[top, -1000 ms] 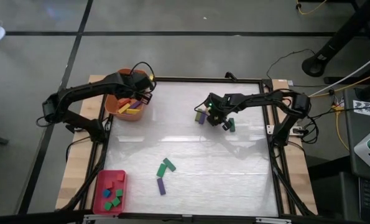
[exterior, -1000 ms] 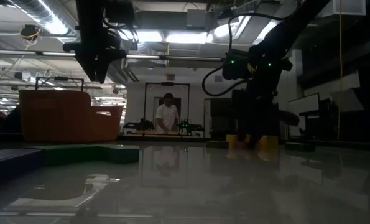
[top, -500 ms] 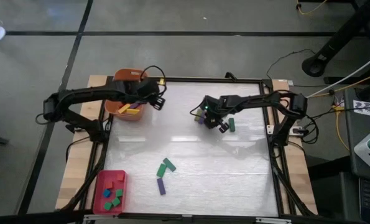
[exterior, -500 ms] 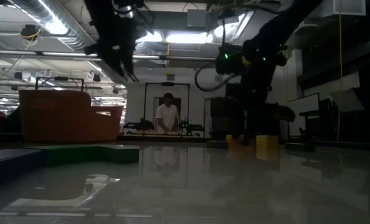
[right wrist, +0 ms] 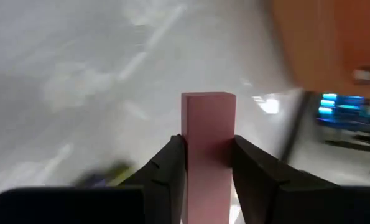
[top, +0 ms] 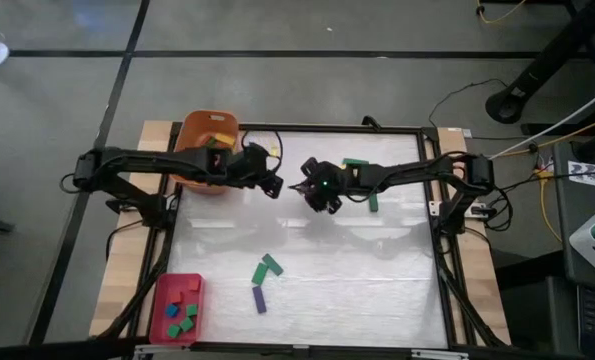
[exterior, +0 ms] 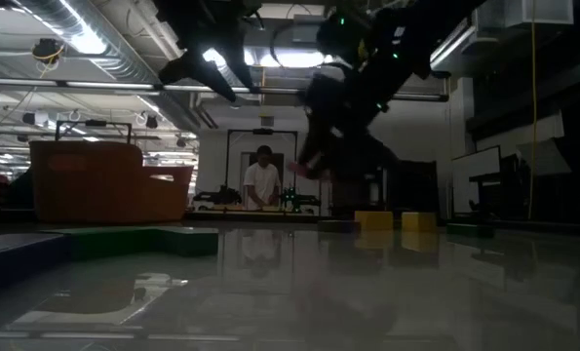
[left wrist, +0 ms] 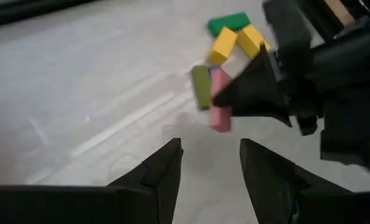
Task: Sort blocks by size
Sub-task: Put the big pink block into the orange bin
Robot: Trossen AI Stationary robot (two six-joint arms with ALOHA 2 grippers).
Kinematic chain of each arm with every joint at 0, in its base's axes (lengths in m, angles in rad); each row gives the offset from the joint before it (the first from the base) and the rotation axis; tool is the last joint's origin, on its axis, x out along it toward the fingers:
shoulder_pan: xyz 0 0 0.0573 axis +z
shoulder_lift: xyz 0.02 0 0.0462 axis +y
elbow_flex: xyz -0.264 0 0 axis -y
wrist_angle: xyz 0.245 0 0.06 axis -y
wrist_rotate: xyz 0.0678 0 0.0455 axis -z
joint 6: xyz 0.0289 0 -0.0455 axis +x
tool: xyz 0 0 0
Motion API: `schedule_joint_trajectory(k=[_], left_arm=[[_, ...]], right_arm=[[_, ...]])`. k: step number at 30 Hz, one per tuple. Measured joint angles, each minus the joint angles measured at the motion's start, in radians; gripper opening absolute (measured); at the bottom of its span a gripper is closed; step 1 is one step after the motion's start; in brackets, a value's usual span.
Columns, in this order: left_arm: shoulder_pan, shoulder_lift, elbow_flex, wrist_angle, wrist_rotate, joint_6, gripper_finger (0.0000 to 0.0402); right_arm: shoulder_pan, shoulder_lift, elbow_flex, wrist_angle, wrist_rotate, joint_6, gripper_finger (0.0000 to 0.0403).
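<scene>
While the orange tub (top: 205,152) sits at the counter's far left corner, the left tool (top: 273,186), fingers spread and empty, has swung out from over it toward the counter's middle. Beside it, the right tool (top: 307,190) has lifted off the block cluster (left wrist: 225,38) and moved left, clenched on a pink bar (right wrist: 208,134). Green and purple blocks (top: 264,278) lie unmoved near the front edge.

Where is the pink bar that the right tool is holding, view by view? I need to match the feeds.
High view: hidden under the right tool, near the table's centre rear.
Low view: pink bar, dim, hanging from that tool.
Left wrist view, beside an olive bar.
Right wrist view, clamped between the fingers.
Shared landmark: orange tub.
</scene>
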Motion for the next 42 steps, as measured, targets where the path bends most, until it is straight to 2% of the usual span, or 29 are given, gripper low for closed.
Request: schedule_joint_trajectory(k=[4,8,12,32,42], left_arm=[[-0.029,0.052,0.0,0.022,-0.001,-0.04,0.015],[-0.045,0.103,0.0,0.076,-0.004,-0.04,0.015],[-0.045,0.128,0.0,0.121,-0.009,0.0,0.015],[-0.035,0.138,0.0,0.124,-0.098,-0.002,0.015],[-0.037,0.138,0.0,0.045,-0.103,-0.005,0.015]], right_arm=[[0.032,0.0,0.001,0.134,0.096,-0.001,0.0111],[0.049,-0.001,0.001,0.205,0.137,-0.004,0.0111],[0.05,-0.002,0.001,0.217,0.137,0.003,0.0111],[0.048,-0.003,0.002,0.315,0.138,0.135,0.0111],[0.048,-0.004,0.002,0.326,0.129,0.157,0.0111]])
